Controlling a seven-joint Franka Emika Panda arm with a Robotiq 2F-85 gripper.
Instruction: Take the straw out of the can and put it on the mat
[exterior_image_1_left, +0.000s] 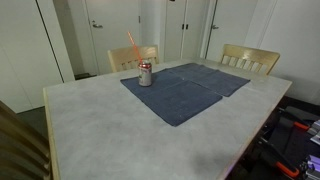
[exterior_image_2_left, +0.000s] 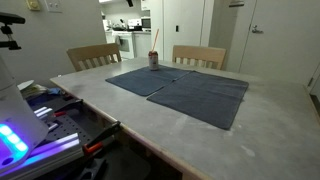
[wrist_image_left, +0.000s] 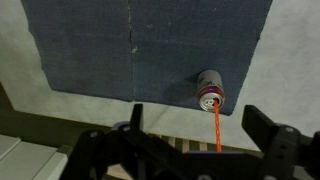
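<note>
A small silver can with red markings (exterior_image_1_left: 145, 74) stands on the far corner of the dark blue mat (exterior_image_1_left: 185, 90). A thin red-orange straw (exterior_image_1_left: 133, 46) sticks up out of it, leaning. Both exterior views show them, the can small at the far table edge (exterior_image_2_left: 153, 59) on the mat (exterior_image_2_left: 185, 88). In the wrist view I look down on the can (wrist_image_left: 210, 92), the straw (wrist_image_left: 216, 128) and the mat (wrist_image_left: 140, 45). My gripper (wrist_image_left: 196, 125) is open and empty, high above, its fingers on either side of the straw's line, not touching it.
The mat lies on a pale grey table (exterior_image_1_left: 110, 125). Two wooden chairs (exterior_image_1_left: 133, 57) (exterior_image_1_left: 250, 58) stand at the far side, with doors behind. Another chair back (exterior_image_1_left: 20, 145) is at the near corner. Tools and cables lie beside the table (exterior_image_2_left: 60, 115).
</note>
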